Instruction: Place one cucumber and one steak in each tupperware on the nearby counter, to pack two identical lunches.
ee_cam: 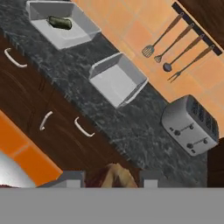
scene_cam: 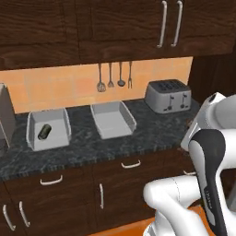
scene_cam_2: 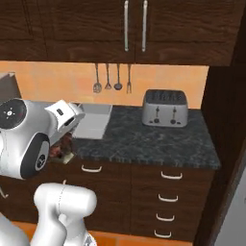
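Note:
My gripper is shut on a lumpy brown-red steak, held in the air in front of the counter's drawer fronts. From the right base, the steak hangs under the hand, just off the counter edge. Two light grey tupperware trays stand on the counter. The left tupperware holds a dark green cucumber, which lies across that tray as the cucumber in the hand view. The middle tupperware has nothing in it.
A silver four-slot toaster stands at the counter's right end. Kitchen utensils hang on the orange backsplash. Dark upper cabinets overhang the counter. A tall dark panel closes the right side.

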